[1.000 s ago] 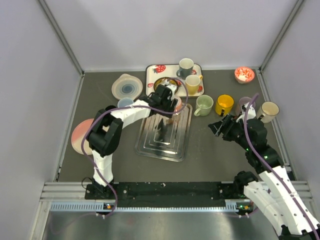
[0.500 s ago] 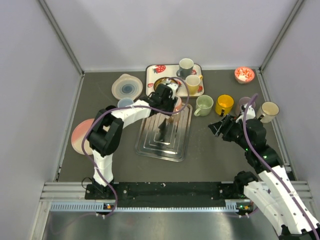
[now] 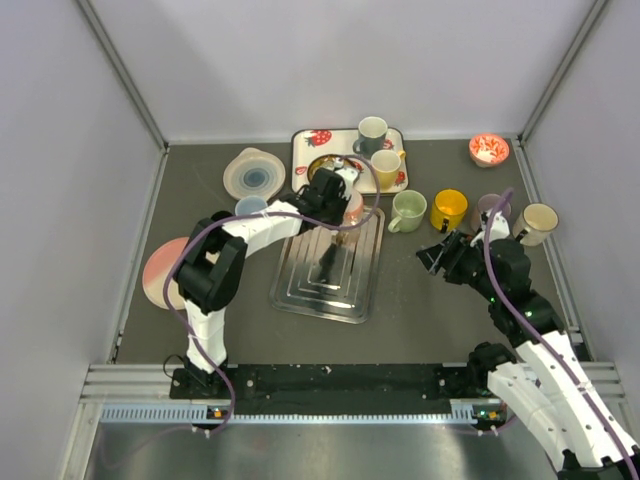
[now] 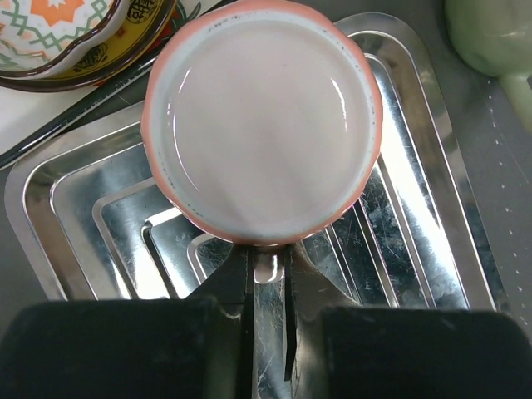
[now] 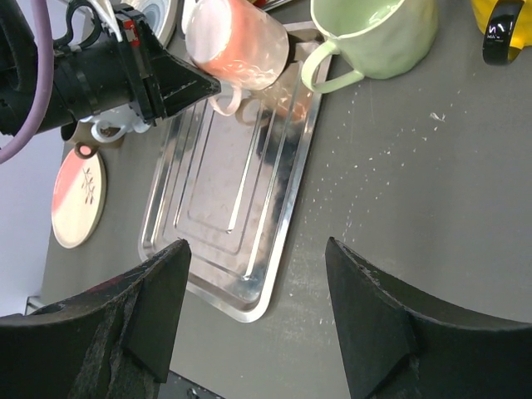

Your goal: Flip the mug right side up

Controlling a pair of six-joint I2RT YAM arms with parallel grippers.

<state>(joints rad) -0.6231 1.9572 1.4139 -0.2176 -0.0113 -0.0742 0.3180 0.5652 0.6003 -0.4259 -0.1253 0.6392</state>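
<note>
Salmon-pink mug (image 4: 262,125), glazed and softly scalloped at the base, is held over the far end of a steel tray (image 4: 432,208) near the middle of the table. The left gripper (image 4: 266,270) has its two black fingers pinched tight on the mug's small loop handle. The mug is upside down, not upright. Its round base faces the left wrist camera and shows a glossy white underside. Whether its body touches the tray cannot be told.

The tray is a polished rectangle with rounded corners and stepped ridges. Its scratched metal mirrors the mug above it.

The right gripper (image 5: 256,249) hangs to the right of the tray, well apart from the mug. Its broad black fingers are spread wide with nothing between them.

On the matte dark grey table (image 5: 399,183), a pale green mug (image 5: 374,33) stands just beside the tray's far right corner, with a yellow mug (image 5: 503,21) to its right. A glazed bowl (image 4: 75,41) with a brown rim and orange-and-green pattern sits just beyond the tray's far edge. A flat round pink plate (image 5: 79,195) lies to the left of the tray.
</note>
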